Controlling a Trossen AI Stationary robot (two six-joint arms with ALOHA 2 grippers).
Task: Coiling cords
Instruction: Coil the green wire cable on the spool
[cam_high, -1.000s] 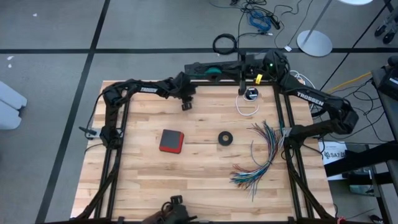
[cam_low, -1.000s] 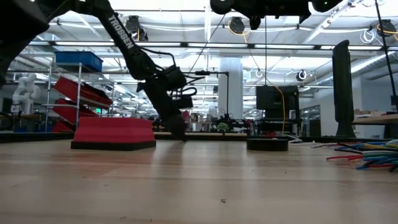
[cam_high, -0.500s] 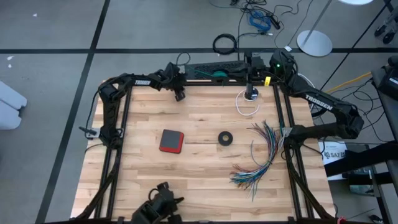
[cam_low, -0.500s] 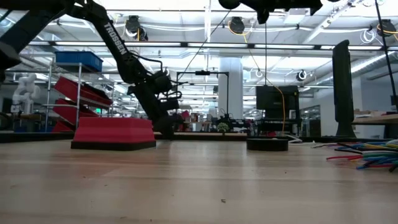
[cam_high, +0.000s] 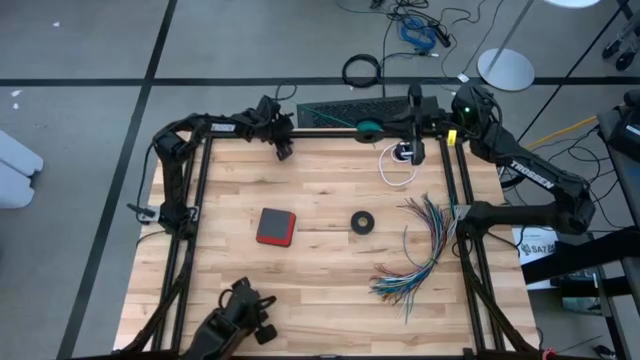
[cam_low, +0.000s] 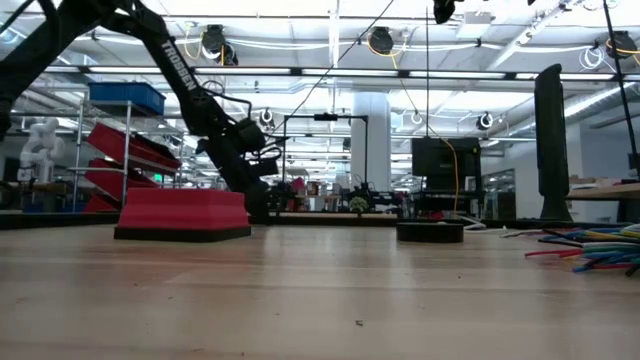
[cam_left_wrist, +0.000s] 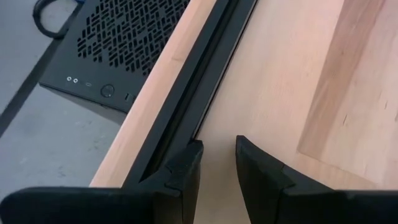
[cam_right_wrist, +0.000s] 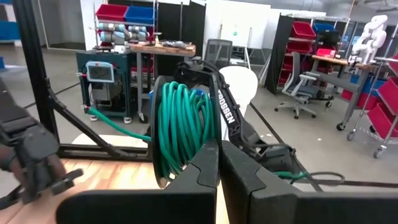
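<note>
The teal-green cord (cam_right_wrist: 180, 124) is wound into a coil (cam_high: 368, 125) that hangs in the air above the table's far rail. It sits right at the tips of my right gripper (cam_right_wrist: 218, 146), which is shut and points level toward the table's left. One teal strand (cam_right_wrist: 118, 124) runs away from the coil. The white cord (cam_high: 397, 172) lies looped on the table at the far right, with its round black-and-white piece (cam_high: 403, 152). My left gripper (cam_left_wrist: 216, 152) is open with nothing between its fingers, low over the far edge (cam_high: 283, 150). My right gripper has the teal coil at its lower edge (cam_right_wrist: 200, 163), where the turns pass behind one fingertip; the fingers themselves hide the exact place of contact. They come at it level, from the table's right. The coil stands on edge, lifted clear of the table.
A red box (cam_high: 275, 226), a small black ring (cam_high: 363, 222) and a fan of multicoloured wires (cam_high: 420, 250) lie on the table. A black perforated case (cam_left_wrist: 124, 31) stands beyond the far rail (cam_left_wrist: 205, 81). A dark device (cam_high: 235, 325) is at the near edge.
My left gripper has gone toward the table's far left along the far edge, still open. My right gripper has carried the teal coil toward the table's right and risen, staying shut. The dark device at the near edge has shifted left.
</note>
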